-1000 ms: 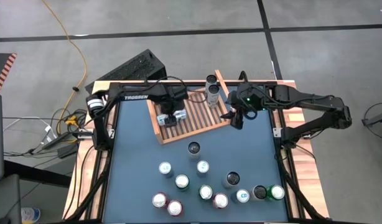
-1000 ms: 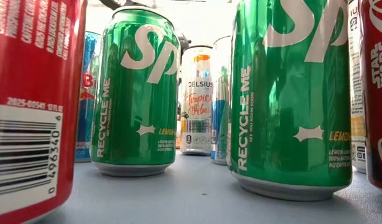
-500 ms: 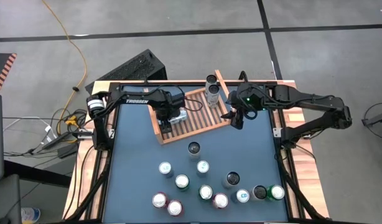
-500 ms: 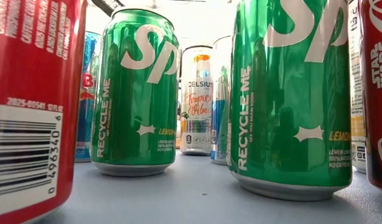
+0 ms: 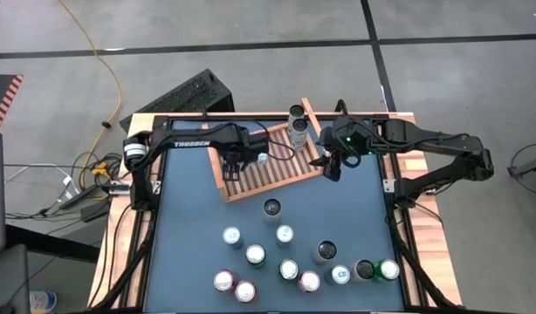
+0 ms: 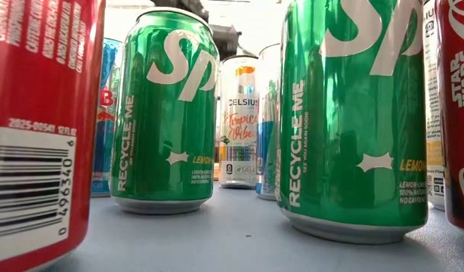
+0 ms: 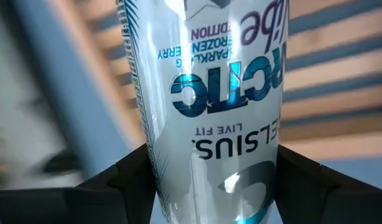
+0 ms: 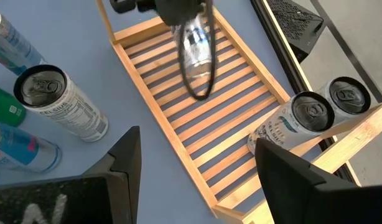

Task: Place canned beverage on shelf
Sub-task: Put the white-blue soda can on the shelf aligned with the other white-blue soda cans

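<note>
The left gripper is clamped around a slim silver-and-blue Celsius can, holding it over the slats of the light-brown wooden slatted shelf near its left side. Two more slim silver cans stand upright at the shelf's far right corner. The right gripper hovers just beside the shelf's right edge, fingers parted and empty. Assorted upright cans crowd the dark blue table nearer the front.
</note>
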Controlling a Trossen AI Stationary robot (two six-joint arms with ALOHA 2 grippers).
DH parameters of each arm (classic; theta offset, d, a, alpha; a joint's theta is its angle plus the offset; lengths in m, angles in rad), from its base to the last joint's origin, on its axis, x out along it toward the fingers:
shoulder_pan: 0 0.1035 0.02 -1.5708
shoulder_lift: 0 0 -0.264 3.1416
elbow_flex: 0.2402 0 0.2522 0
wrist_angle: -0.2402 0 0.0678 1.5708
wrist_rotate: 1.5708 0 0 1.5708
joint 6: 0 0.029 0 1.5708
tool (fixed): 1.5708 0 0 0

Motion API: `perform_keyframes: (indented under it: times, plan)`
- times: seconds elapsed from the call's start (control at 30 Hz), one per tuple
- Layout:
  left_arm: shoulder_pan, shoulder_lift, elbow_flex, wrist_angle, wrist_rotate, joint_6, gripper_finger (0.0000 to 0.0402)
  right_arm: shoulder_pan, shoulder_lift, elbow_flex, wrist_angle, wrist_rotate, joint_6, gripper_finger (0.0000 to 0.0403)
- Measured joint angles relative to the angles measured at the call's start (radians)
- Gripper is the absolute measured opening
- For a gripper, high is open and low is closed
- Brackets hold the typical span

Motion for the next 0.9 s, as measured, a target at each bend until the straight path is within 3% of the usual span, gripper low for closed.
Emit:
perform_keyframes:
  times: [0.17,0.37,0.47,0.63,0.9]
  plan:
    - [-0.044,0.000,0.089,-0.051,-0.300,0.195,0.0234,0.000,0.000,0.000,0.000,0.001,0.000,0.0235]
    - [-0.066,0.007,0.091,0.008,-0.681,0.444,0.0234,0.000,0.000,0.000,0.000,0.001,0.000,0.0235]
    - [-0.065,0.008,0.083,0.037,-0.750,0.474,0.0234,0.000,0.000,0.000,-0.001,0.001,0.000,0.0235]
    - [-0.082,0.010,0.069,0.133,-0.807,0.657,0.0234,0.000,0.000,0.000,-0.001,0.001,-0.008,0.0235]
    - [-0.146,0.006,0.069,0.423,-0.871,0.881,0.0234,-0.049,-0.090,-0.002,0.008,0.001,-0.035,0.0235]
